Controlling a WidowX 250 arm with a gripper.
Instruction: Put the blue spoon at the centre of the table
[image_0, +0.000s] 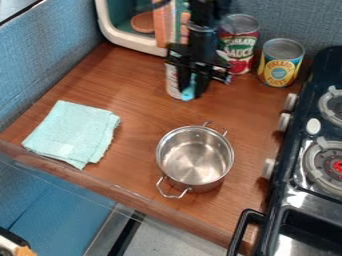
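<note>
Camera view: the black gripper (194, 86) hangs over the back of the wooden counter (133, 75), a light-blue piece, probably the blue spoon (189, 91), showing right at its lower end, though I cannot tell whether the gripper is clenched on it or released. Nearer the front sits a steel pot (195, 156) (both its handles visible), with a folded pale cloth (72, 131) apart from it, towards the left edge.

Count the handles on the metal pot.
2. The near handle sticks out from the pot toward the table's front edge; the far handle is on the opposite side. Neither is hidden.
</note>
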